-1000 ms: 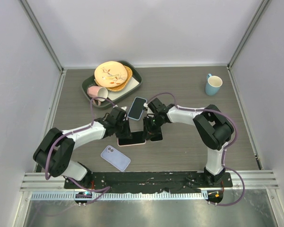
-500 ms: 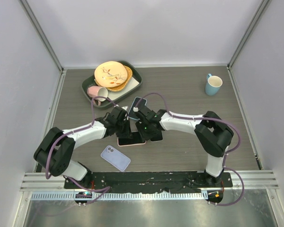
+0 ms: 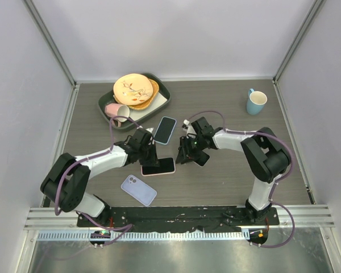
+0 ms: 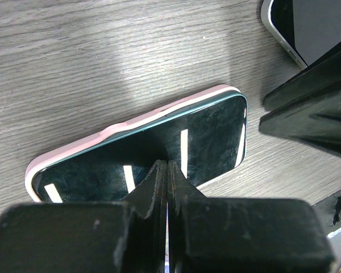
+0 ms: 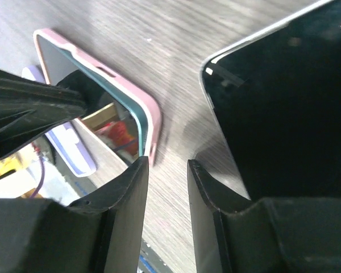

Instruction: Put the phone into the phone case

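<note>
The phone sits face up in a pink phone case (image 3: 158, 166), flat on the table; in the left wrist view its teal edge shows inside the pink rim (image 4: 159, 122). My left gripper (image 3: 150, 152) is shut, its joined tips (image 4: 167, 166) resting on the dark screen. My right gripper (image 3: 187, 153) stands just right of the cased phone's end. Its fingers are open with only bare table between them (image 5: 167, 165), the pink case corner (image 5: 150, 122) close to the left finger.
A black phone (image 5: 284, 102) lies right of my right gripper. A blue-backed phone (image 3: 165, 129) lies behind the grippers, a lavender case (image 3: 138, 190) near the front edge. A green tray (image 3: 162, 101) holds plates and a pink cup; a blue mug (image 3: 256, 102) stands far right.
My right gripper has opened and drawn back to the right, off the cased phone. The left gripper has stayed shut on the screen.
</note>
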